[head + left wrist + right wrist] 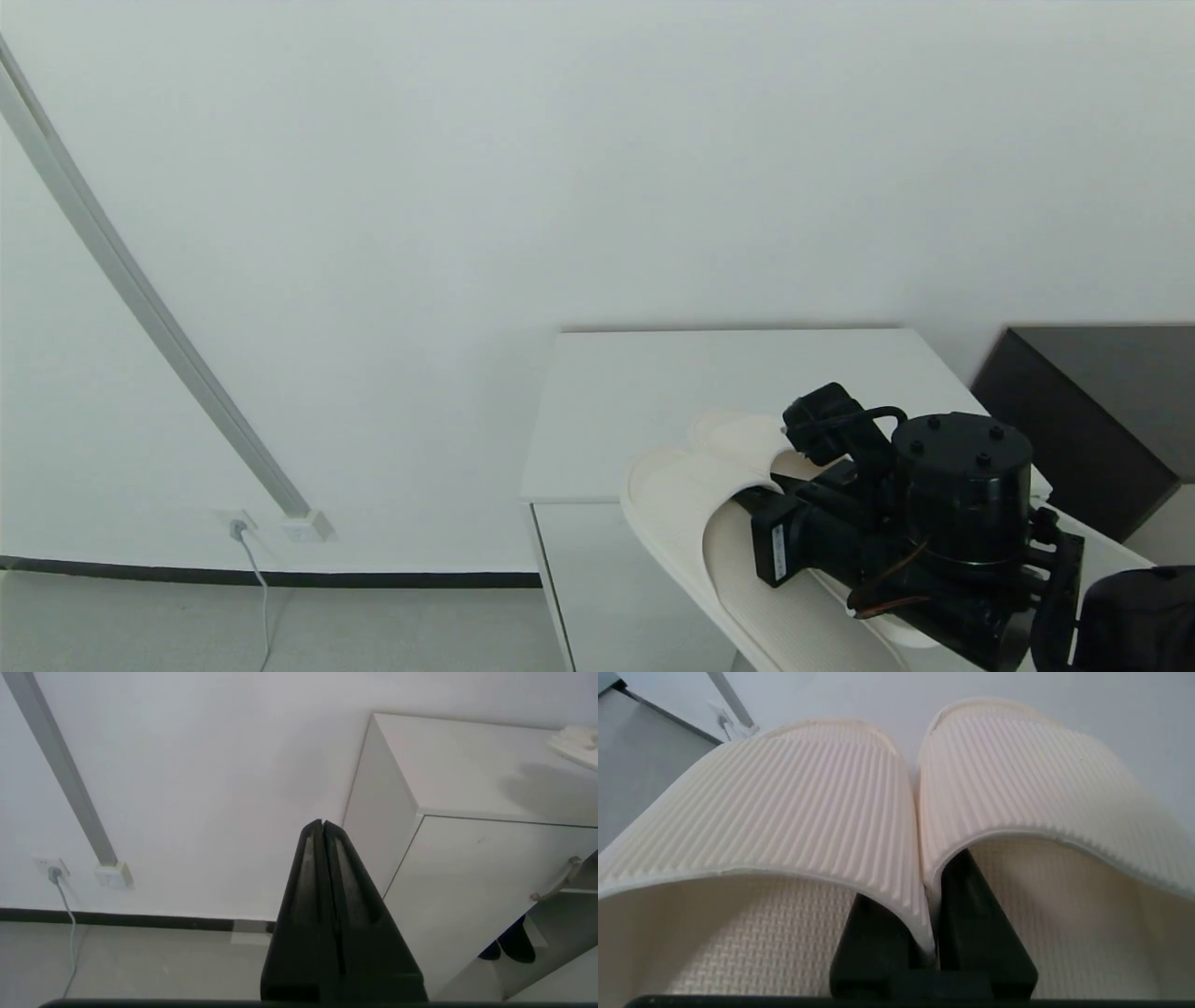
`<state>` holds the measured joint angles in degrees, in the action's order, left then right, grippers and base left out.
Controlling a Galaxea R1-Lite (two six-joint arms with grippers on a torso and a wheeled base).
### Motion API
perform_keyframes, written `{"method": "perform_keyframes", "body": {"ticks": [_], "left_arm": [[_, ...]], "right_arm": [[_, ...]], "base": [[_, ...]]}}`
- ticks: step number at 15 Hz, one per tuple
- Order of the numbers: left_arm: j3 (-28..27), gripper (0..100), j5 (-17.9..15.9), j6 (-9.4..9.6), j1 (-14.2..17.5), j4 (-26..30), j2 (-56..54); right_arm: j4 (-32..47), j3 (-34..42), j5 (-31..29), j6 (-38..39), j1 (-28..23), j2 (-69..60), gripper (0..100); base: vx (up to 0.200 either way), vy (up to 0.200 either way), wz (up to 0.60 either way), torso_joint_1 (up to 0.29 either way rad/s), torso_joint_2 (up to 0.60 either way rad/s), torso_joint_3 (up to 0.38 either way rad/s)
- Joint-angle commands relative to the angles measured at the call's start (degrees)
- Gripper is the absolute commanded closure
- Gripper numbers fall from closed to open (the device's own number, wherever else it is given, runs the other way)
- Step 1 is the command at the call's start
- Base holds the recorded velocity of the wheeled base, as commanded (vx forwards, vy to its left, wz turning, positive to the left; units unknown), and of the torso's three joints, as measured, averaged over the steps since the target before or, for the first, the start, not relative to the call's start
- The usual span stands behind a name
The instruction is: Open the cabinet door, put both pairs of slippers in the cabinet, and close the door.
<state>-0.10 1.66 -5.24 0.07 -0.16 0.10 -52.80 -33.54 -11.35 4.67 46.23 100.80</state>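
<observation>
Cream slippers [822, 812] sit clamped in the right gripper [926, 924]; left gripper [322, 831] fully closed.

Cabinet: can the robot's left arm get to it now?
Probably yes. The left gripper, its fingers shut and empty, points at the wall just beside the cabinet, with nothing between them.
</observation>
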Motion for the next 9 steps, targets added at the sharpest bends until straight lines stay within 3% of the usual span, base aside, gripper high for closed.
{"method": "perform_keyframes", "body": {"ticks": [1, 5, 9], "left_arm": [[0.0, 100, 0.0, -0.03, 0.0, 0.0, 0.0], [0.0, 100, 0.1, -0.03, 0.0, 0.0, 0.0], [0.0, 100, 0.1, -0.21, 0.0, 0.0, 0.0]], "right_arm": [[0.0, 0.1, 0.0, 0.0, 0.1, 0.4, 100], [-0.1, 0.1, 0.0, 0.0, 0.1, 0.7, 100], [-0.1, 0.2, 0.0, 0.1, 0.1, 1.1, 100]], "base": [[-0.200, 0.000, 0.00, -0.017, 0.00, 0.007], [-0.200, 0.000, 0.00, 0.005, 0.01, -0.001], [0.000, 0.000, 0.00, 0.000, 0.00, 0.000]]}}
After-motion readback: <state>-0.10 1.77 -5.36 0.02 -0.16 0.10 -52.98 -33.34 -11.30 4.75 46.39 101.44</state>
